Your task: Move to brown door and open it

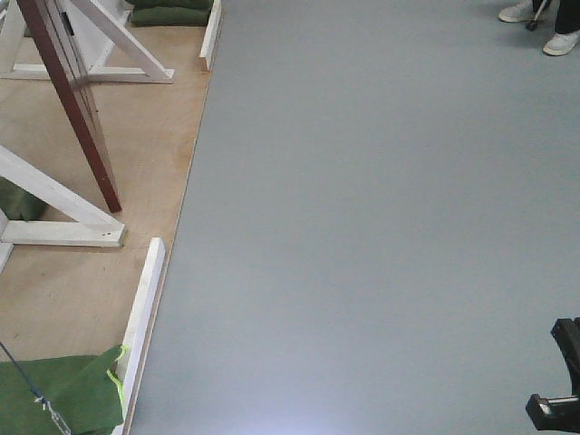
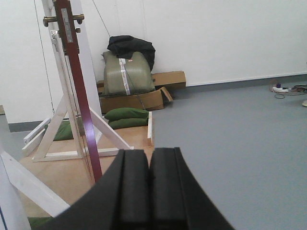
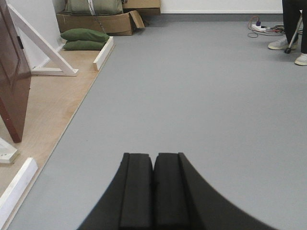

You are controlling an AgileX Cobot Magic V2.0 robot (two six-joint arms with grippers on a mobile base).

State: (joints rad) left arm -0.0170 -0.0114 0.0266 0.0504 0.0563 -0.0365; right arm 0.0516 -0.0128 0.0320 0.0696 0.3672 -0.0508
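- Door position: the brown door (image 2: 80,103) stands edge-on, left of the left gripper (image 2: 148,191) and well apart, on a plywood platform (image 2: 53,179); its top is cut off
- Brass handle (image 2: 48,20) shows only as stubs beside the edge
- Left gripper's fingers are pressed together on nothing
- Right gripper (image 3: 153,191) has its fingers together too; only the door's lower part shows at the left
- Front view catches the door's foot among white frame beams (image 1: 54,192); a black part (image 1: 562,381) is cut off and unidentifiable

The door (image 1: 77,109) hangs edge-on over the platform (image 1: 54,299), between the braces of its frame (image 1: 63,233), in from the platform's right edge. Sandbags (image 2: 125,115) lie at the platform's far right corner, with cardboard boxes (image 2: 139,100) behind them. Another sandbag (image 1: 63,399) lies near the right edge.
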